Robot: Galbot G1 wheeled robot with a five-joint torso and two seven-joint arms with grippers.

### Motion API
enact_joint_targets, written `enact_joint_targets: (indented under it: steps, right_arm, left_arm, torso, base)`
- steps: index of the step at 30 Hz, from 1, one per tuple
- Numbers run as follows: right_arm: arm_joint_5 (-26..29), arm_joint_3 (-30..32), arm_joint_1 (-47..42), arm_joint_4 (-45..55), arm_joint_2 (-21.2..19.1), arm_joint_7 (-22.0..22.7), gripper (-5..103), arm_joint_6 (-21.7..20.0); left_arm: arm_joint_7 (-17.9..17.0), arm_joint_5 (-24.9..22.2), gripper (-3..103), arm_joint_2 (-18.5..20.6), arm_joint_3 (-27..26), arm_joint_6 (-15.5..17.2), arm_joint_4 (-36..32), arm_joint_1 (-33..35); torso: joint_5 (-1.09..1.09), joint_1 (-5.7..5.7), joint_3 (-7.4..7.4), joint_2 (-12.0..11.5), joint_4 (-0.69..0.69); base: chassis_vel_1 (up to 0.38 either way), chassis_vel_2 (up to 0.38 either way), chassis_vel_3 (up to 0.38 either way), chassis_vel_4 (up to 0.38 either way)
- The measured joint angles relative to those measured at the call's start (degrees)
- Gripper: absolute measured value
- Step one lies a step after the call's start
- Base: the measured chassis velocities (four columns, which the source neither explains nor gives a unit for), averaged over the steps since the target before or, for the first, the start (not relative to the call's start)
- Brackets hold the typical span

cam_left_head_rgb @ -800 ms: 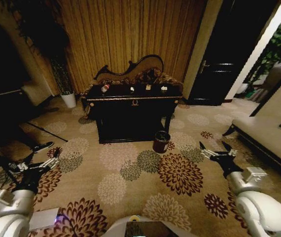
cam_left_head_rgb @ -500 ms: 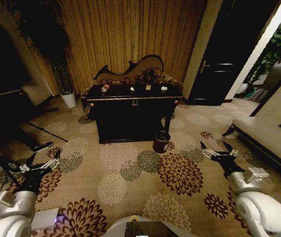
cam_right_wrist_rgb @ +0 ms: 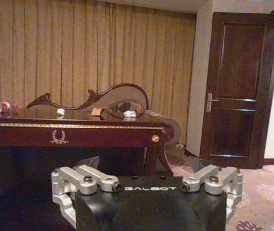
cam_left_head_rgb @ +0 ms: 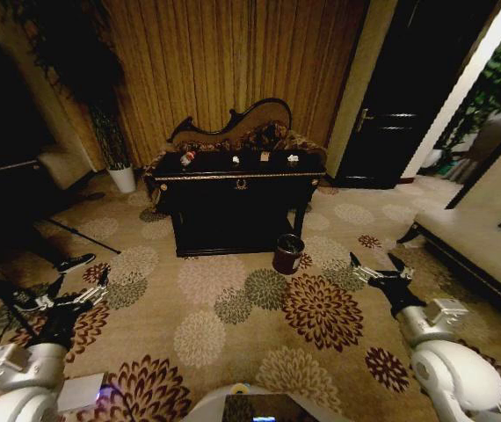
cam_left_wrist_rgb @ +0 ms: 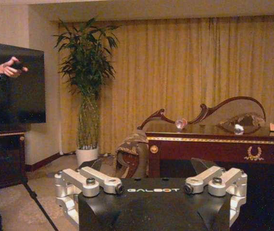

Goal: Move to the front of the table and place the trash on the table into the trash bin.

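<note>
the bench [cam_left_head_rgb: 237, 180] stands ahead, well apart; trash [cam_left_head_rgb: 187, 158] lies along its top and the trash bin [cam_left_head_rgb: 287, 253] sits on the carpet before it. left pincer [cam_left_head_rgb: 70, 297] and right pincer [cam_left_head_rgb: 378, 271] hang spread, empty. best roll up square, stopping short of the bin.

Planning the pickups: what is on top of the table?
On the table lie a bottle, a paper wad, a tan packet and a whitish piece. Nothing there looks covered.

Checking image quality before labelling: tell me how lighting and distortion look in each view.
Head view: dim, edges bowed by a wide lens, the table and trash bin dark against patterned carpet. Left wrist view: warm orange cast, glossy tabletop reflections. Right wrist view: similar cast, bright doorway at one edge.
</note>
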Motion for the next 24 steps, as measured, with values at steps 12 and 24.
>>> enact_joint_targets:
  steps: [12, 24]
  right_arm:
    - [-0.78, -0.34, -0.13, -0.15, 0.41, -0.01, 100, 0.01]
    - [-1.49, -1.42, -0.07, -0.27, 0.78, -0.04, 100, 0.09]
  left_arm:
    - [0.26, 0.37, 100, -0.08, 0.00, -0.40, 0.18, 0.19]
    - [0.57, 0.39, 100, -0.20, -0.19, -0.51, 0.09, 0.34]
  torso:
    - [0.01, 0.03, 0.02, -0.02, 0.01]
    - [-0.01, -0.01, -0.01, 0.00, 0.01]
  base:
    - [-0.200, 0.193, 0.191, -0.173]
    - [-0.158, 0.180, 0.170, -0.174]
